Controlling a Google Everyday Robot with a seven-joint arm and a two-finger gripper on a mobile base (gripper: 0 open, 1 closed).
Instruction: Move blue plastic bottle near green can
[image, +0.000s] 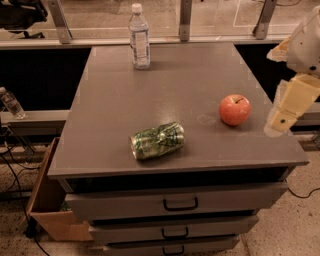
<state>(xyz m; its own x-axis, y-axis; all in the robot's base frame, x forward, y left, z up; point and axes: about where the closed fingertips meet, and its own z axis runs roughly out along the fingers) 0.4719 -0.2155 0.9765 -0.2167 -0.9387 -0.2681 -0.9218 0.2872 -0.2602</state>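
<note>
The blue plastic bottle (139, 37) stands upright at the far left of the grey cabinet top (175, 90), with a white cap and a pale label. The green can (157, 140) lies on its side, dented, near the front edge left of centre. My gripper (285, 112) hangs at the right edge of the view, over the top's right side, pale yellow and pointing down. It is far from the bottle and to the right of the can, and it holds nothing.
A red apple (235, 109) sits on the right part of the top, just left of my gripper. Drawers (180, 204) with dark handles are below the top. A cardboard box (47, 210) stands on the floor at left. A small dim bottle (10, 102) sits on a ledge at left.
</note>
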